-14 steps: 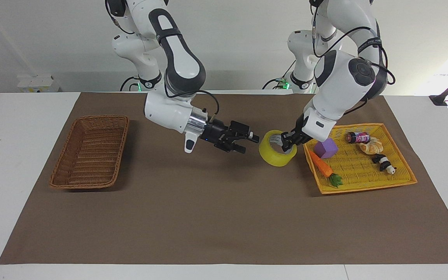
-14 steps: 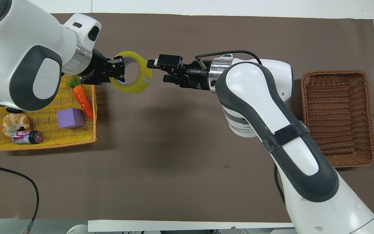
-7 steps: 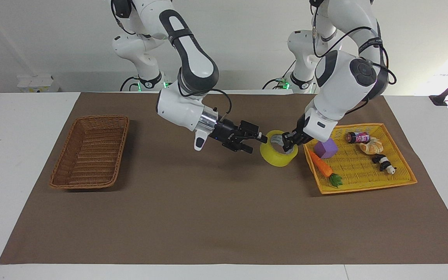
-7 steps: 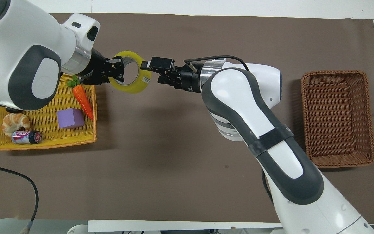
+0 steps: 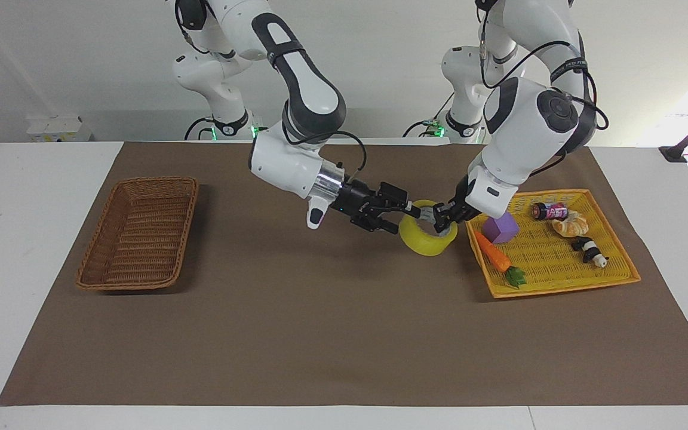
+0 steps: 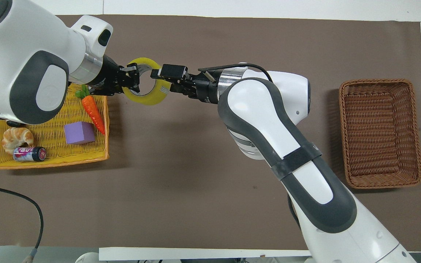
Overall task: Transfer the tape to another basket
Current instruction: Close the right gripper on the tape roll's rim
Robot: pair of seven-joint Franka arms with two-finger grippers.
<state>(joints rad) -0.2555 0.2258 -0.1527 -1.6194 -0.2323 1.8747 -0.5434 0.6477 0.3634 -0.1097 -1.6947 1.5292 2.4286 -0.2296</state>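
The yellow tape hangs tilted above the brown mat, beside the yellow tray's edge. My left gripper is shut on the tape's wall at the side toward the tray; it also shows in the overhead view, as does the tape. My right gripper is open at the tape's other side, one finger over the core and one outside the roll; it shows in the overhead view too. The brown wicker basket stands empty at the right arm's end of the table and shows in the overhead view.
The flat yellow mesh tray at the left arm's end holds a carrot, a purple cube, a can, a croissant and a panda toy. A brown mat covers the table.
My right arm has reached toward the left arm's end until its open fingers straddle the tape's wall. The left gripper has held the tape nearly still.
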